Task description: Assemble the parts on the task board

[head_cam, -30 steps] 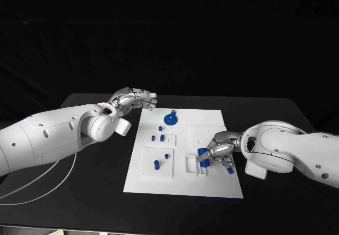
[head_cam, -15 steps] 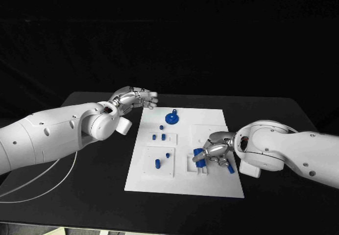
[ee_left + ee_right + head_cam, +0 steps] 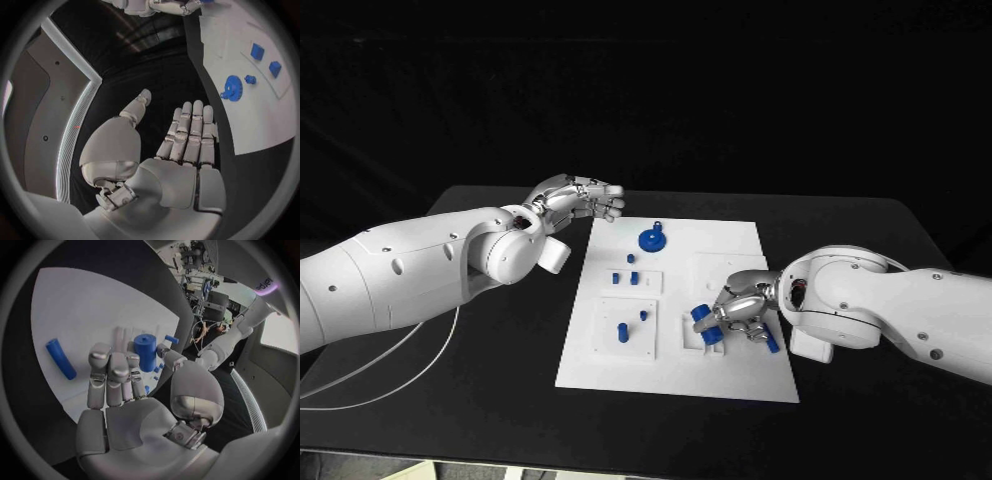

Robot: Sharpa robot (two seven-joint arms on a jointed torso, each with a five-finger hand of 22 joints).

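While left hand hovers empty, fingers extended, right hand pinches blue cylinder.

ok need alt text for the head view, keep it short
A white task board lies on a black table, and the robot's right hand holds a blue cylinder over the board's right side. The left hand hovers off the board's far left corner, holding nothing; a blue gear and small blue pegs sit on the board.
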